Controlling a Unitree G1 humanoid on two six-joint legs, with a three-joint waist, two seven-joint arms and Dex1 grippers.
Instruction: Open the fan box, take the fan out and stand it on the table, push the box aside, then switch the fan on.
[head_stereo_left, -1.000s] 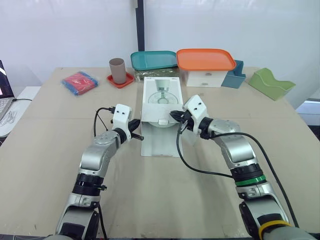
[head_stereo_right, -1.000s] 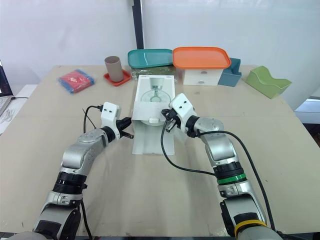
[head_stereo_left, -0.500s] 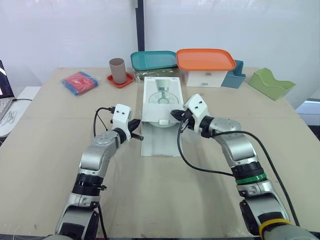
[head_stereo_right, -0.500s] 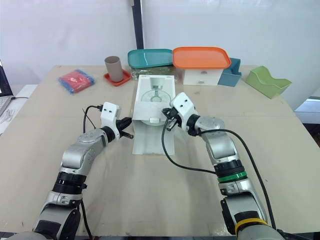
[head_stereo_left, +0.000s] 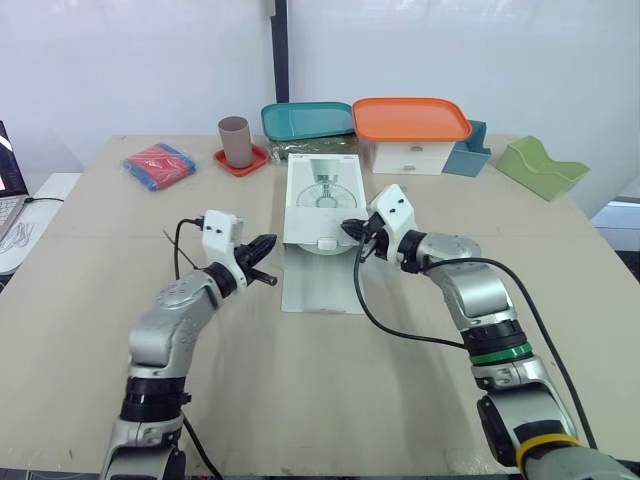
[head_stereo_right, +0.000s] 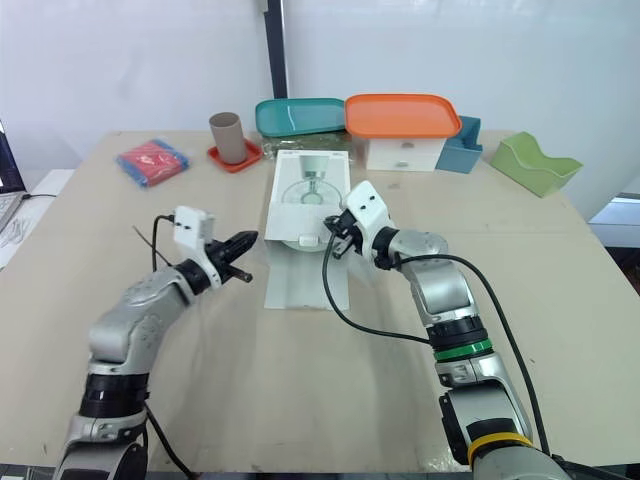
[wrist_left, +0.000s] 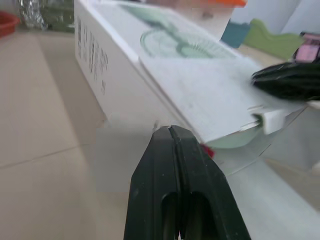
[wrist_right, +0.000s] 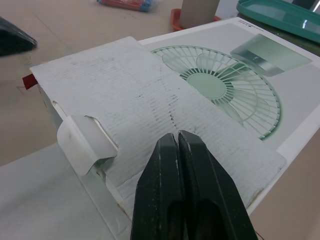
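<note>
The white fan box (head_stereo_left: 322, 190) lies flat at the table's middle, a fan printed on its top. Its front flap (head_stereo_left: 320, 282) is folded down onto the table, and a small tab (wrist_right: 82, 145) sticks out at the open end. My right gripper (head_stereo_left: 348, 230) is shut, its tips resting at the near right corner of the box top (wrist_right: 150, 85). My left gripper (head_stereo_left: 265, 262) is shut with nothing in it and hovers a short way left of the box's near corner (wrist_left: 125, 100), apart from it. The fan itself is still inside the box, its round edge showing at the open end.
Behind the box stand a brown cup (head_stereo_left: 236, 142) on a red saucer, a teal tray (head_stereo_left: 308, 120) and an orange-lidded container (head_stereo_left: 411, 120). A blue holder (head_stereo_left: 468, 155) and a green holder (head_stereo_left: 542, 167) sit back right. A red-and-blue packet (head_stereo_left: 158, 164) lies back left.
My left gripper has pulled back to the left, away from the box's side. The right gripper has stayed at the box's near right corner.
</note>
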